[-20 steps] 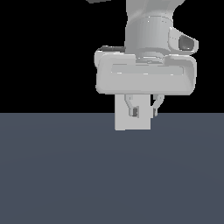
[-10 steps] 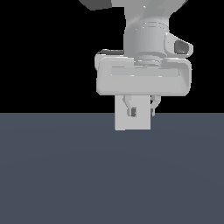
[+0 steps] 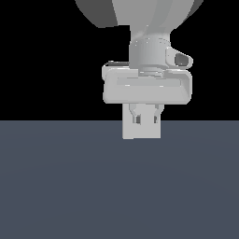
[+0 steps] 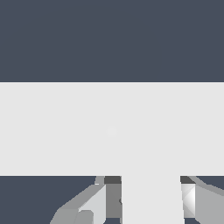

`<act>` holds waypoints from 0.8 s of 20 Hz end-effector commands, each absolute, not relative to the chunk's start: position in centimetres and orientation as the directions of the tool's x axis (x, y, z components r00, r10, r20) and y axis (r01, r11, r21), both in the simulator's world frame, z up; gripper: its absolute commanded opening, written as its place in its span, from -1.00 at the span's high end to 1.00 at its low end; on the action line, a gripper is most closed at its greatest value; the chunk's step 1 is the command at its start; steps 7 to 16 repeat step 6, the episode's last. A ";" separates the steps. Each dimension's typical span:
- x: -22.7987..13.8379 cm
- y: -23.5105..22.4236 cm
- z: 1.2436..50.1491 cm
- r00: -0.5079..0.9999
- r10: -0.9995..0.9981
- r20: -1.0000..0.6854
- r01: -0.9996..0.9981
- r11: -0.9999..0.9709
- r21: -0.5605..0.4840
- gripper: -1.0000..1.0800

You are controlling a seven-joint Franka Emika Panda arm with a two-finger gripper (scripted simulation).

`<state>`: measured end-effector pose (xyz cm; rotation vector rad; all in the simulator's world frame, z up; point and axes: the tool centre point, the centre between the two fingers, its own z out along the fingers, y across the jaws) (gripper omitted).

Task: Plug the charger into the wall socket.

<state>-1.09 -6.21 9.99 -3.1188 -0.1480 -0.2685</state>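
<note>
Now — gripper (image 3: pixel 146 117) clamps charger (image 4: pixel 152 199) | charger meets wall socket (image 4: pixel 65 129)

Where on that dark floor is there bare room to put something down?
In the exterior view, the dark floor shows bare in front of and to both sides of the light block under the end effector. It is crowded only there. In the wrist view a broad pale plate fills the middle.

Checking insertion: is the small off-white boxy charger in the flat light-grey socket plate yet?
Cannot tell. Wrist view: charger abuts the plate with no visible gap, but prongs and slots are hidden.
</note>
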 end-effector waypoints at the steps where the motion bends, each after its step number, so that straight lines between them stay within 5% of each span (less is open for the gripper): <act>1: -0.6 -6.2 10.0 0.981 0.094 0.171 0.095 -0.995 0.000 1.00; 16: -0.5 -6.2 10.0 0.981 0.094 0.171 0.095 -0.995 0.000 1.00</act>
